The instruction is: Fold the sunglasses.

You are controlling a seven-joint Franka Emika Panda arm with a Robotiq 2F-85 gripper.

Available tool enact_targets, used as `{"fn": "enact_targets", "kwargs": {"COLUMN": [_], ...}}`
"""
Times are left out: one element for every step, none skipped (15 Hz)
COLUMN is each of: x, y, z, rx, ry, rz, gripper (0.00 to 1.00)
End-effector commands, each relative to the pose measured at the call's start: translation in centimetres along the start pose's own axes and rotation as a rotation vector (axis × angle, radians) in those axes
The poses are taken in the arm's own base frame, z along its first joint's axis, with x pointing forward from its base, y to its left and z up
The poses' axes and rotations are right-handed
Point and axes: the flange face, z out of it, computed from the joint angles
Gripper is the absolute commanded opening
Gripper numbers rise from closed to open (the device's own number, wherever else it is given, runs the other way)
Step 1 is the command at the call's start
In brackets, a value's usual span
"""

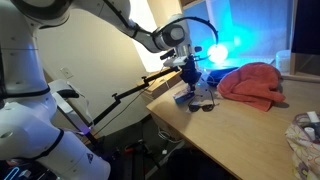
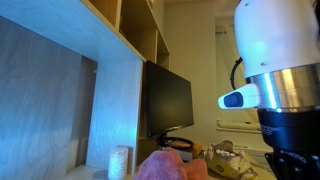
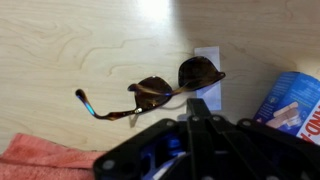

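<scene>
Sunglasses (image 3: 170, 88) showed dark brown lenses, a mottled brown frame and one blue arm tip. Table (image 3: 60, 50) was pale wood, fine-grained. Cloth (image 3: 40, 155) was plain salmon-red. Packet (image 3: 292, 105) was blue and white. Paper slip (image 3: 208, 62) was white.

Tool (image 3: 190, 106) grip on sunglasses (image 3: 160, 92) absent.

My arm (image 1: 128, 24) rises from my white base (image 1: 35, 130) and stretches out high and slopes down. It bends at the grey wrist (image 1: 176, 37), so my gripper (image 1: 190, 85) points straight down. In an exterior view my last white link (image 2: 280, 35) looms close above the dark wrist. In the wrist view my fingers (image 3: 190, 115) show as one narrow dark tip, drawn close together. They are fully closed.
</scene>
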Motion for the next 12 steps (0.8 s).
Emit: {"fn": "enact_targets", "kwargs": {"x": [-0.3,-0.3,0.1,0.1,0.1,0.1,0.1,0.1,0.1,0.1,0.1,0.1], "y": [0.0,-0.1,0.0,-0.1,-0.1,-0.1,-0.1,-0.1,-0.1,-0.1,-0.1,-0.1], "z": [-1.6,-1.8,-0.6,-0.7,-0.8,-0.8,-0.9,-0.9,-0.9,-0.9,-0.9,-0.9], "rx": [0.0,0.003,0.001,0.001,0.0,0.0,0.0,0.0,0.0,0.0,0.0,0.0], "ry": [0.008,0.004,0.008,0.01,0.011,0.012,0.012,0.012,0.012,0.012,0.012,0.012], "rz": [-0.002,-0.001,0.0,-0.001,-0.001,-0.001,-0.001,-0.001,-0.001,-0.001,-0.001,-0.001], "gripper": [0.27,0.34,0.15,0.24,0.31,0.34,0.34,0.34,0.34,0.34,0.34,0.59]}}
